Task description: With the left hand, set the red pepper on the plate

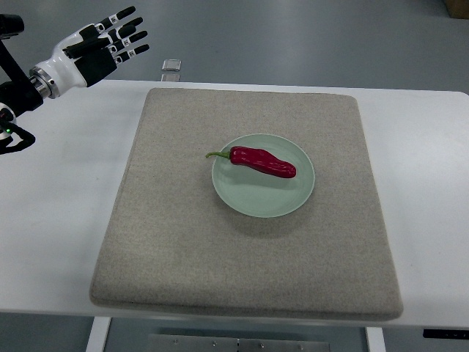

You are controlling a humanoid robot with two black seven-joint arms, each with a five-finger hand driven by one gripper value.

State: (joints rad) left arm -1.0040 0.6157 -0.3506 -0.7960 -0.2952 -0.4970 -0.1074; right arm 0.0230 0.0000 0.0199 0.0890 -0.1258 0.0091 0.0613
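A dark red pepper (262, 162) with a green stem lies across the pale green plate (253, 202), stem pointing left. The plate sits near the middle of a grey felt mat (176, 242). My left hand (116, 38) hovers at the top left, well away from the plate and beyond the mat's far left corner. Its black-tipped fingers are spread out and hold nothing. The right arm does not show.
The mat lies on a white table (58, 213). A small metal clip (171, 67) sits at the table's far edge, just right of my left hand. Grey floor lies beyond the table.
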